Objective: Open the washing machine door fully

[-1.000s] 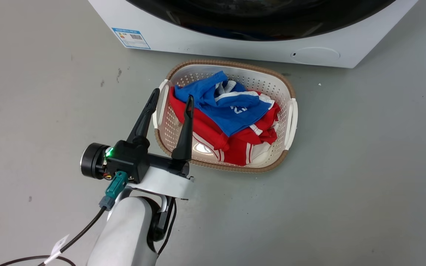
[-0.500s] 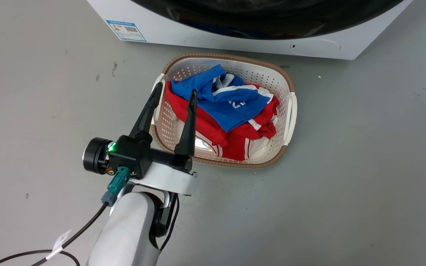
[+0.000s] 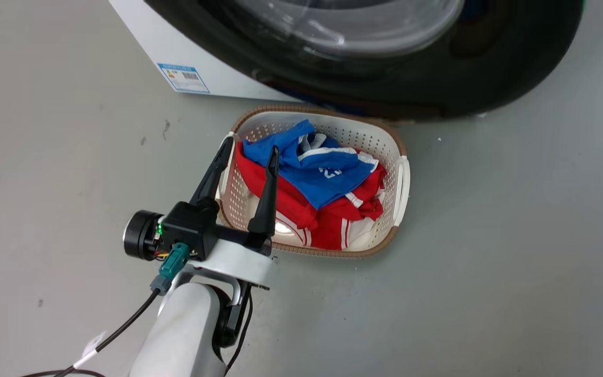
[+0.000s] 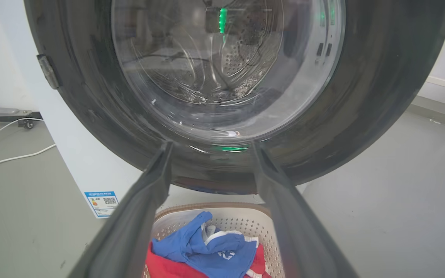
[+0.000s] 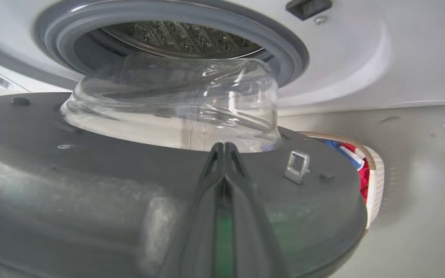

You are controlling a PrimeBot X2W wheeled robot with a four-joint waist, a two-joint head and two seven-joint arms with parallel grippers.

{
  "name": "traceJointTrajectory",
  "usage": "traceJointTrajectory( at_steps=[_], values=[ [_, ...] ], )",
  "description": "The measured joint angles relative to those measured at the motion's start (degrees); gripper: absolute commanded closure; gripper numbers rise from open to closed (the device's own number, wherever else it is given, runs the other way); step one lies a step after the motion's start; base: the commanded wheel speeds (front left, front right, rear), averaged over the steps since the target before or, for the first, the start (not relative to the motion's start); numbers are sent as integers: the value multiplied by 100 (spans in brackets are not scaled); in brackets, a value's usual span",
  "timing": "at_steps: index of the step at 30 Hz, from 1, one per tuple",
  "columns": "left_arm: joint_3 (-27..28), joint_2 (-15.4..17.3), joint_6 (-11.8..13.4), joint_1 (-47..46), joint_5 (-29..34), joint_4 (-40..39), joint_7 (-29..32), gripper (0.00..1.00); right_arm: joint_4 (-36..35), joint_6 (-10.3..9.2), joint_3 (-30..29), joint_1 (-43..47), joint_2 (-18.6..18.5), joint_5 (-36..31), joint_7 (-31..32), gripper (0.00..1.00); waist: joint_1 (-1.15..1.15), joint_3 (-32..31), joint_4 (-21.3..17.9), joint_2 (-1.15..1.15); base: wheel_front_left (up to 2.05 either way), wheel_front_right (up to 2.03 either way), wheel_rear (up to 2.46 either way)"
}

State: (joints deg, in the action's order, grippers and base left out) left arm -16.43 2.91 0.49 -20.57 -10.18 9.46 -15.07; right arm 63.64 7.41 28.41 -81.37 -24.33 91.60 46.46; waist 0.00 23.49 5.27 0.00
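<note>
The washing machine door (image 3: pixel 516 63), a glossy black disc with a clear glass bowl (image 3: pixel 354 26), stands swung partly out from the white machine (image 3: pixel 139 26). In the left wrist view the door's outer face (image 4: pixel 381 96) looms just beyond my left gripper (image 4: pixel 211 144), which is open and holds nothing. In the head view the left gripper (image 3: pixel 250 146) hovers over the left rim of the laundry basket (image 3: pixel 401 178). My right gripper (image 5: pixel 222 144) is shut, its tips lying against the door's grey inner face (image 5: pixel 91 185) just below the glass bowl (image 5: pixel 172 100).
The basket sits on the grey floor right under the door, with blue (image 3: pixel 322 167) and red clothes (image 3: pixel 291 204) in it. The drum opening with its grey seal (image 5: pixel 292 50) is uncovered. A metal latch loop (image 5: pixel 296 166) sticks out of the door's inner face. White cables (image 4: pixel 10 154) lie left of the machine.
The door has swung out from the machine front, its lower rim now over the basket's far edge. The head camera has shifted. My left gripper stays open over the basket's left rim.
</note>
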Motion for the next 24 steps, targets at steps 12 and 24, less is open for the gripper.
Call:
traceJointTrajectory(
  at_steps=[12, 24],
  values=[
    [56, -1, -152, 456, -16, 334, 0, 0, -782, -1, 99, 1367, 145, 186, 402, 100, 0, -826, 21, 0, 0, 0, 0],
    [89, 0, -302, 1078, -107, 542, 0, 0, -1975, 0, 324, 3034, 304, 385, 500, 100, -1, -1700, 187, 0, 0, 0, 0]
  ],
)
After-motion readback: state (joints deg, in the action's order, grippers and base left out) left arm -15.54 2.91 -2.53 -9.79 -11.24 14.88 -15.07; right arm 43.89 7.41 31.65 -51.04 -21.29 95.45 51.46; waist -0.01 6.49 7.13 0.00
